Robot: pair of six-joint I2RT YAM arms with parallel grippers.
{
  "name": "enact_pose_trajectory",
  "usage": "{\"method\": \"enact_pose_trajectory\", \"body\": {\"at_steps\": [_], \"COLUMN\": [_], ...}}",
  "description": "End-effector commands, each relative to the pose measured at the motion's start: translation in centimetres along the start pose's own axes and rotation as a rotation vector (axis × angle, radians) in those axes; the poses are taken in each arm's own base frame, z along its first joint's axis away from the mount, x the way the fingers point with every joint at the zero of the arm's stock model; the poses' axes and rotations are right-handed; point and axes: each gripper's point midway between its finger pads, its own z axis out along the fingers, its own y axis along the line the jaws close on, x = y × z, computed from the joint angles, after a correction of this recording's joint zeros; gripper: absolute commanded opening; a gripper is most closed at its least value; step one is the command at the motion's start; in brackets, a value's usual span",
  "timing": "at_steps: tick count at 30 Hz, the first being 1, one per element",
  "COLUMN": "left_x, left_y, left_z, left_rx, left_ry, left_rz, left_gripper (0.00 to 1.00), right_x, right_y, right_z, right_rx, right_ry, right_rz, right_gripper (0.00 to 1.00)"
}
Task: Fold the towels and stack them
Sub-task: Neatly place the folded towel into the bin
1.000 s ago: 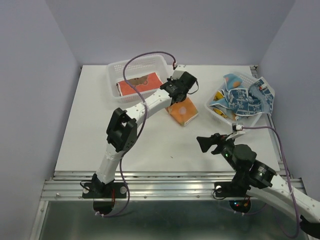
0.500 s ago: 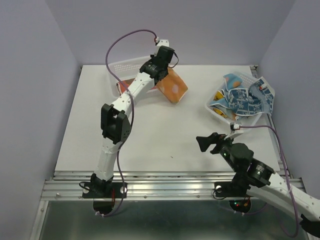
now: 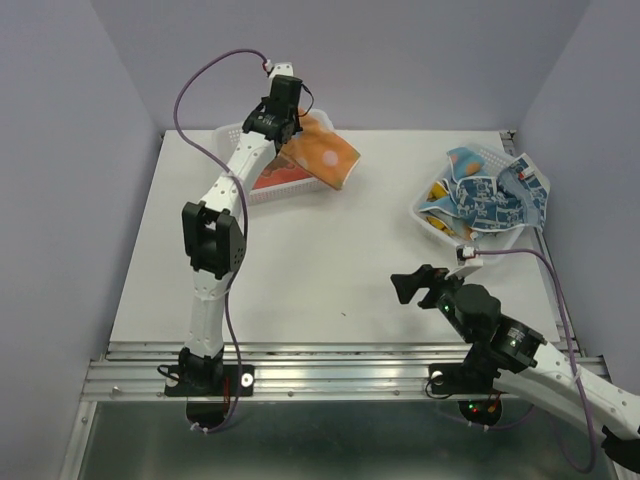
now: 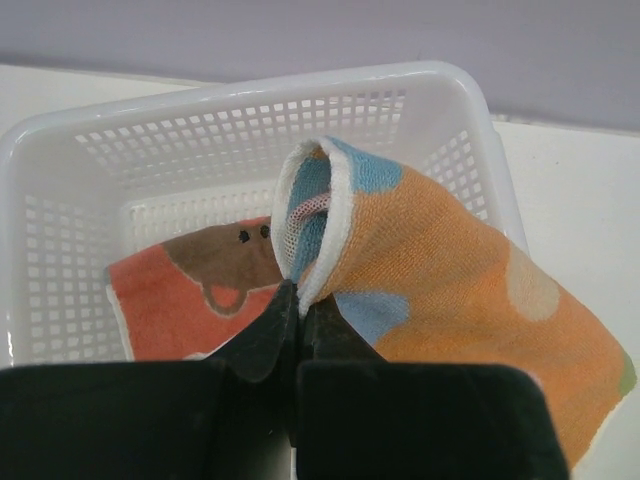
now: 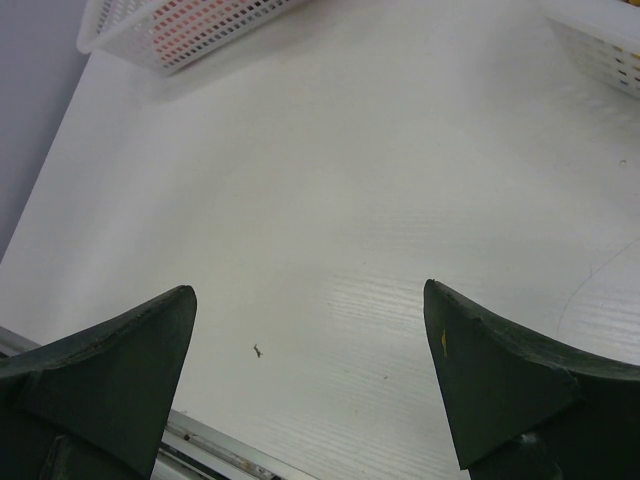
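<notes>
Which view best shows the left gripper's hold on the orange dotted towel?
Left wrist: the left gripper pinches a folded edge of the orange dotted towel. Top external shows it small, grip hidden. Right wrist misses it.

Left basket (image 3: 226, 135) and right basket (image 3: 428, 218) (both white, perforated) on table (image 3: 330, 270).

Orange towel (image 4: 450, 280) with blue and pale dots; red-orange towel (image 4: 165, 300) with brown motif; white perforated basket (image 4: 250, 140); blue-and-white patterned towels (image 3: 487, 197).
</notes>
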Motion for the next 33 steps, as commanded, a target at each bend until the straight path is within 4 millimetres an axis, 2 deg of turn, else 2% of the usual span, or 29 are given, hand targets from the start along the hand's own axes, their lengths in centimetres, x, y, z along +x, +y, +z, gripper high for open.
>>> {"method": "enact_pose_trajectory", "body": {"at_steps": [1,7,13,21,25,33], "left_x": [-2.2,-1.3,-2.5,-2.6,-2.3,-1.0], "left_y": [1.1,3.2,1.7,1.6,3.1,5.7], "left_z": [0.4,2.8,4.2,5.6,6.2,5.4], "left_rx": [0.007,0.01,0.119,0.113,0.086,0.008], "left_ry": [-0.056,-0.025,-0.069,-0.089,-0.071,-0.003], "left_rz": [-0.108,-0.215,-0.235,-0.258,-0.301,-0.385], "left_gripper": [0.0,0.0,0.0,0.0,0.0,0.0], "right_x": [-1.1,-1.4,-1.6,-1.8,-1.6,-1.3], "right_y": [0.3,0.0,-0.3,-0.8,-0.9,-0.6], "right_z": [-0.1,-0.1,-0.3,-0.1,0.2,0.8], "right_rx": [0.011,0.032,0.051,0.082,0.09,0.091], "right_ry": [-0.039,-0.042,-0.043,-0.059,-0.055,-0.043], "right_rz": [0.043,0.038,0.04,0.027,0.022,0.011], "right_gripper": [1.0,1.0,1.0,1.0,1.0,1.0]}}
